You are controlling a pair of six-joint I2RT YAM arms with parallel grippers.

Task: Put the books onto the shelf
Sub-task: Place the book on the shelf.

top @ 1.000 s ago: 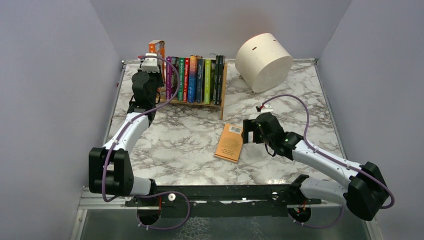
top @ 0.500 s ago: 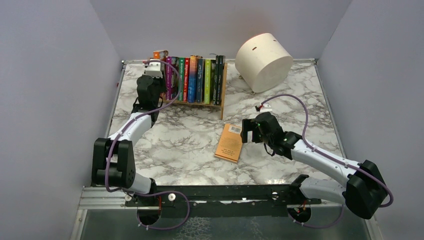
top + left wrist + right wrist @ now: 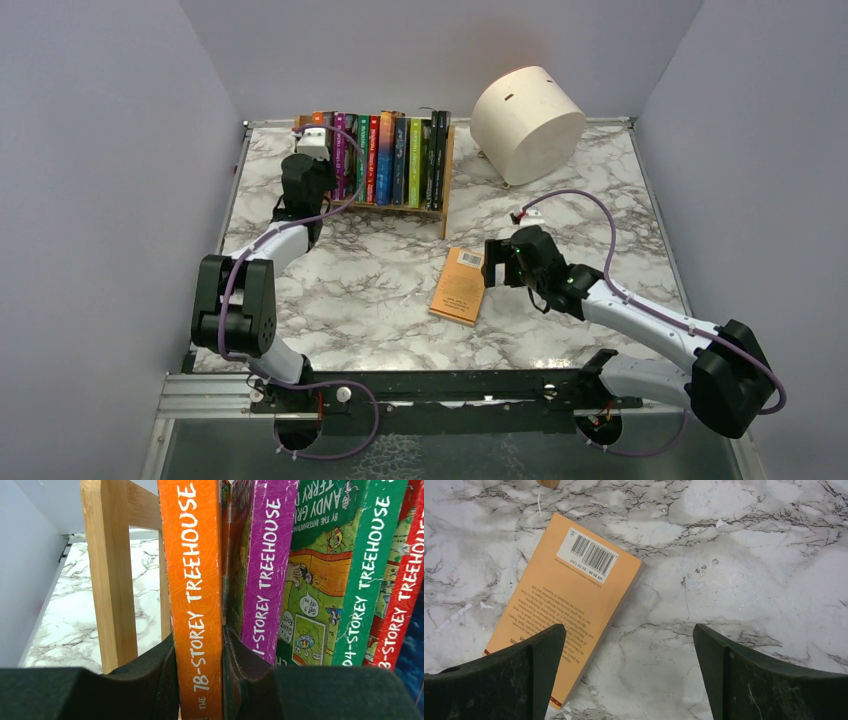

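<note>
Mia: What is hard to see?

Tom: From above, the left arm covers the left end of the shelf (image 3: 447, 185), so the grip is hidden there. The left end effector (image 3: 199, 680) shows well only in its own camera.

Mia: What does that camera show?

Tom: Its two black fingers (image 3: 155, 680) are squeezed onto the spine of an orange book (image 3: 192, 580). The book stands upright, just beside the shelf's wooden end post (image 3: 107, 570). The top and bottom of the book are cut off, so I cannot tell if it rests on the shelf.

Mia: What is in the shelf?

Tom: A row of books (image 3: 395, 160), all upright with their spines facing out. Up close, a purple book (image 3: 267, 570) is next to the orange one. Then comes a green book (image 3: 370, 570), and a red book (image 3: 405, 605) is cut off at the edge.

Mia: Is any book outside?

Tom: Yes, a pale orange book (image 3: 564, 600) lies flat on the marble surface (image 3: 749, 580), barcode up, in front of the shelf's right end. One low corner hides behind a finger.

Mia: And the right end effector (image 3: 626, 650)?

Tom: Its fingers are wide apart and hold nothing. One is over the book's edge, the other over bare surface. It touches neither.

Mia: What shows only from above?

Tom: A cream drum (image 3: 527, 120), behind and to the right of the shelf.
</note>
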